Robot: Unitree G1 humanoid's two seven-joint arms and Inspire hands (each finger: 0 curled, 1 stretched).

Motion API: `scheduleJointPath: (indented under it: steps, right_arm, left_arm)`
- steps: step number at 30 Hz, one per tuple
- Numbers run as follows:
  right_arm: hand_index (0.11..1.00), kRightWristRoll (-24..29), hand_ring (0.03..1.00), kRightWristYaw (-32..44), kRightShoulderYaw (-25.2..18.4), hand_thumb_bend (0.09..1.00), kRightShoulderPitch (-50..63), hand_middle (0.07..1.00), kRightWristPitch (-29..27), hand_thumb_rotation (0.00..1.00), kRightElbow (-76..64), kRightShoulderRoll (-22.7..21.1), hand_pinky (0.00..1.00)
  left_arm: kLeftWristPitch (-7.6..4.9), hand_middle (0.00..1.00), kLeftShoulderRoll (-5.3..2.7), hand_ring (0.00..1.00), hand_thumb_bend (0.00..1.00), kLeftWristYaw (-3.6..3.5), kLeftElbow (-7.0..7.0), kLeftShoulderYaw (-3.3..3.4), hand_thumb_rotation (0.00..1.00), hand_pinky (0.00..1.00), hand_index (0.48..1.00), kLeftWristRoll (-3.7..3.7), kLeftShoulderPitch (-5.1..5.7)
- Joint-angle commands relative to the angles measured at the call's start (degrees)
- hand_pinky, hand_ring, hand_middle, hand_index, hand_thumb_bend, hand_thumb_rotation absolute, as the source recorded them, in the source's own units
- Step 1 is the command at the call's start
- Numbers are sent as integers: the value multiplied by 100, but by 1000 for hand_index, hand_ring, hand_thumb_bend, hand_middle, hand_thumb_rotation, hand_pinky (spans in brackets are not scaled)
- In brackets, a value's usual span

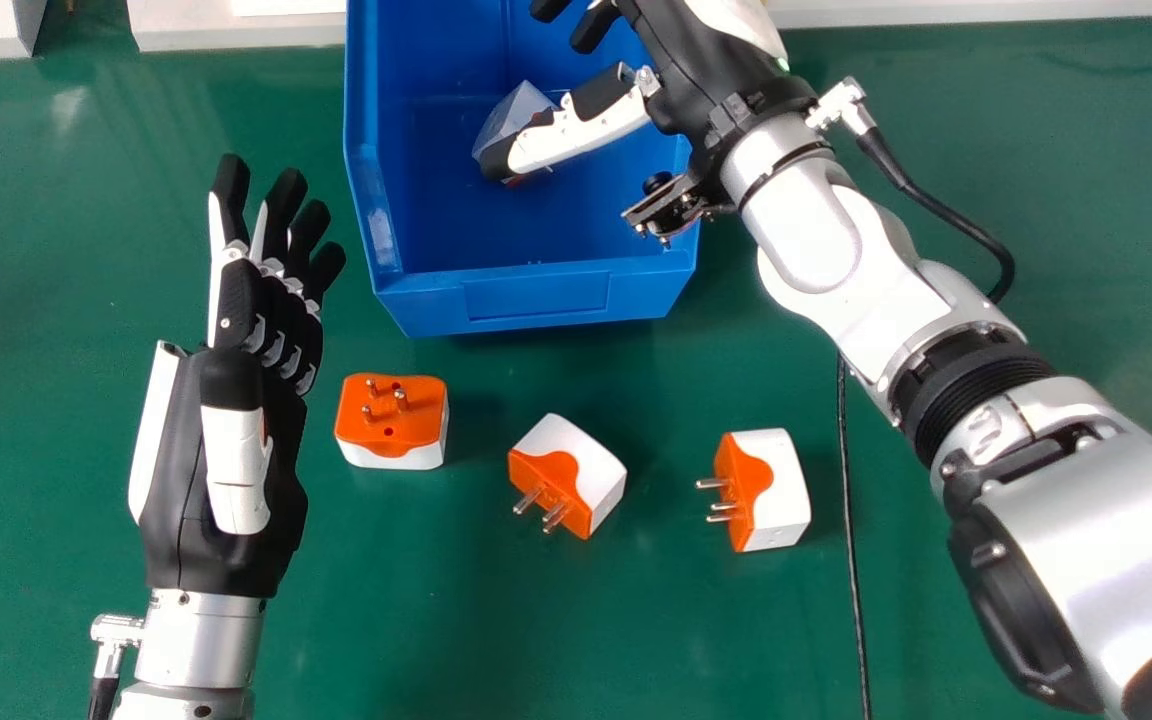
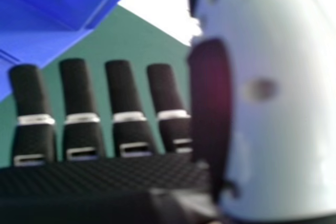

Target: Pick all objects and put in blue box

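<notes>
Right hand (image 1: pixel 701 70) of the robot is open over the blue box (image 1: pixel 536 300), its fingers (image 2: pixel 119 85) straight and set a little apart, with its thumb (image 1: pixel 576 130) standing away from them. It is pinching nothing that shows. Right under the thumb's tip, inside the box, a pale, angular object (image 1: pixel 506 115) lies partly covered; whether the thumb touches it, I cannot tell. The box surrounds that object and reaches from below the hand toward the robot, its near wall between the hand and the three plug adapters on the green table (image 1: pixel 36 300).

From the hand back toward the robot, two adapters lie about equally far off. The right adapter (image 1: pixel 781 490) rests just beside a black cable (image 1: pixel 848 520), its metal pins pointing toward the robot's left. The middle adapter (image 1: pixel 576 465) sits askew, farther to the hand's left, its orange face and pins angled toward the robot. The left adapter (image 1: pixel 391 420) lies farther left again, orange face and pins up, white body below.

Farthest from the right hand, past that last adapter, the left hand (image 1: pixel 236 440) is held open, its fingers stretched out away from the robot and slightly fanned, its thumb lying in front of the palm.
</notes>
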Motion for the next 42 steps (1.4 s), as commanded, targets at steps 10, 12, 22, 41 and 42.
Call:
scheduleJointPath:
  steps: [10, 12, 22, 41, 42]
  right_arm:
    - [716, 362, 659, -47, -279, 940, 119, 717, -729, 105, -439, -271, 533]
    - [711, 455, 653, -30, -350, 939, 236, 715, -843, 105, -558, -302, 526]
    - [704, 945, 642, 184, -655, 941, 1104, 701, -1511, 123, -1598, -529, 519]
    - [707, 1743, 626, 913, -1267, 933, 3130, 676, -1807, 128, -3842, -963, 504]
    - [707, 1782, 625, 936, -1311, 933, 3244, 677, -1839, 127, -3909, -997, 503]
  left_arm:
    - [-106, 1000, -14, 989, 904, -14, -70, -1, 1000, 974, 1000, -2, -12]
    - [-107, 1000, -18, 989, 906, -20, -49, 2, 1000, 975, 1000, -7, -21]
    - [-77, 1000, -11, 988, 907, -9, -96, 20, 1000, 980, 1000, 7, 2]
    - [-108, 1000, 10, 990, 890, -25, -26, 34, 1000, 995, 1000, 1, -2]
    - [-108, 1000, 12, 990, 890, -22, -29, 39, 1000, 996, 1000, 4, 1]
